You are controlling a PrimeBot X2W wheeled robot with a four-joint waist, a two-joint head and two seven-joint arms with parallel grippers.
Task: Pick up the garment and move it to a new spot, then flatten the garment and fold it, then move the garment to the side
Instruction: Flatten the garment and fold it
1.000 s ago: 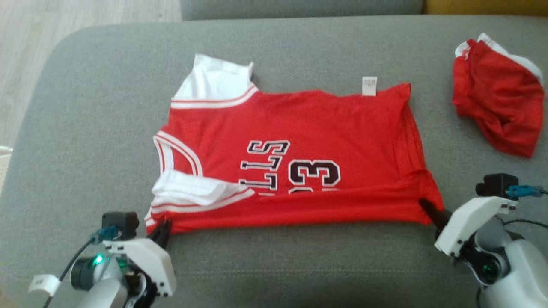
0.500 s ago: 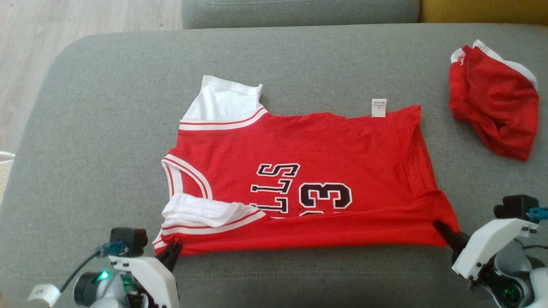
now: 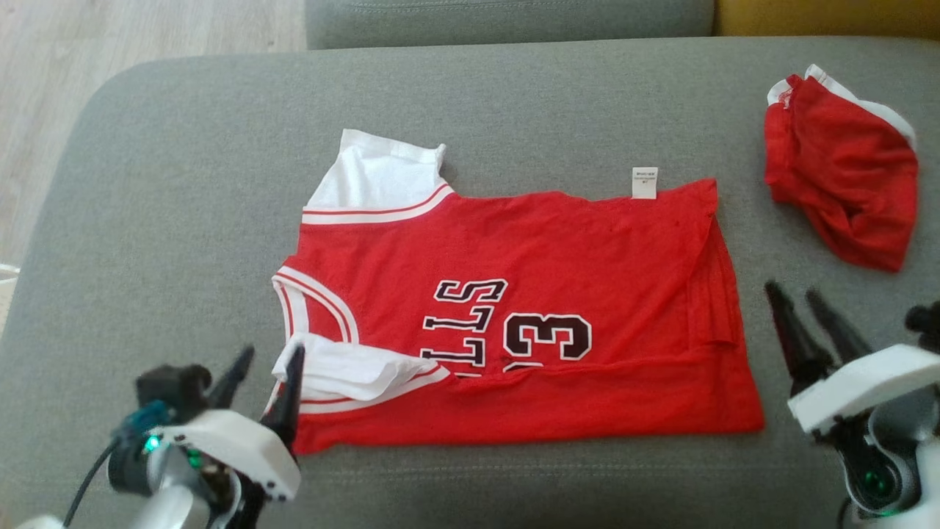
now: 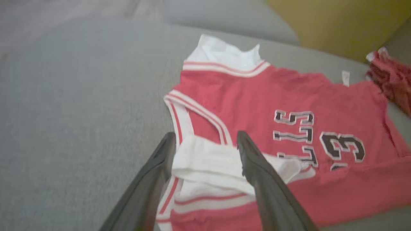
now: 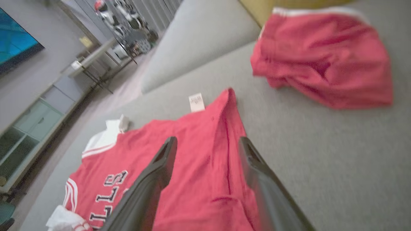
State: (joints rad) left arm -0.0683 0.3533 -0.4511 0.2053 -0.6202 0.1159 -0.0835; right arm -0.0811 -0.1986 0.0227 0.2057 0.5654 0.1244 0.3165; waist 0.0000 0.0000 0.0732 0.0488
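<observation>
A red jersey (image 3: 529, 250) with white trim and black lettering lies flat on the grey sofa seat (image 3: 147, 184), its near edge folded over. My left gripper (image 3: 273, 349) stands open at the jersey's near left corner, beside the white armhole trim (image 3: 352, 367). In the left wrist view the open left gripper (image 4: 206, 134) straddles that white trim (image 4: 205, 160) above the jersey (image 4: 250, 96). My right gripper (image 3: 790, 289) is open, just off the jersey's right edge. In the right wrist view the open right gripper (image 5: 208, 139) hovers over the jersey's hem (image 5: 199, 179).
Crumpled red shorts (image 3: 844, 169) lie at the far right of the seat, also seen as red shorts (image 5: 321, 54). A grey back cushion (image 3: 507, 22) and a yellow cushion (image 3: 830, 18) border the far edge. Wooden floor (image 3: 73, 44) lies past the seat's left edge.
Both grippers have opened and let go of the jersey's near corners. The right gripper has moved up off the right edge. The jersey's near right corner now lies flat.
</observation>
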